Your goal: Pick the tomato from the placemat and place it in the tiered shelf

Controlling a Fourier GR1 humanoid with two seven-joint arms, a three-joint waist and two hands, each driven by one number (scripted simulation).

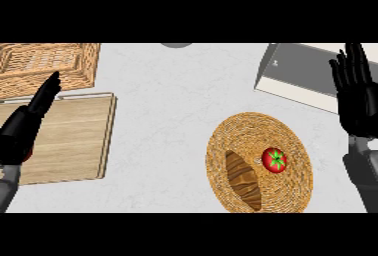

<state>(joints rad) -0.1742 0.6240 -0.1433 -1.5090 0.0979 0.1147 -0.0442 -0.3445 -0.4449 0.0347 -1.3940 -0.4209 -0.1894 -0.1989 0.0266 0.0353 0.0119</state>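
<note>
Woven straw made up the round placemat (258,162) on the pale table (177,125), and the tomato (275,160) sat on its right half, just beside a brown croissant (244,180) that lay to its left. Neither hand had hold of anything. The right hand (356,85) stood open with fingers straight up near the right edge, resting, well apart from the tomato. The left hand (29,120) was open too, fingers straight, over the wooden cutting board (70,135).

To do the pick well, the right hand would probably best come down from the tomato's right side, so the fingers closed round the fruit without nudging the croissant.

Harder to judge was the target. A wicker basket (52,65) at top left was cut off by the frame, and whether it was the tiered shelf could not be told. A grey-topped box (299,72) at upper right was partly hidden behind the right hand, and a dark shape at the top edge was too cropped to name.
</note>
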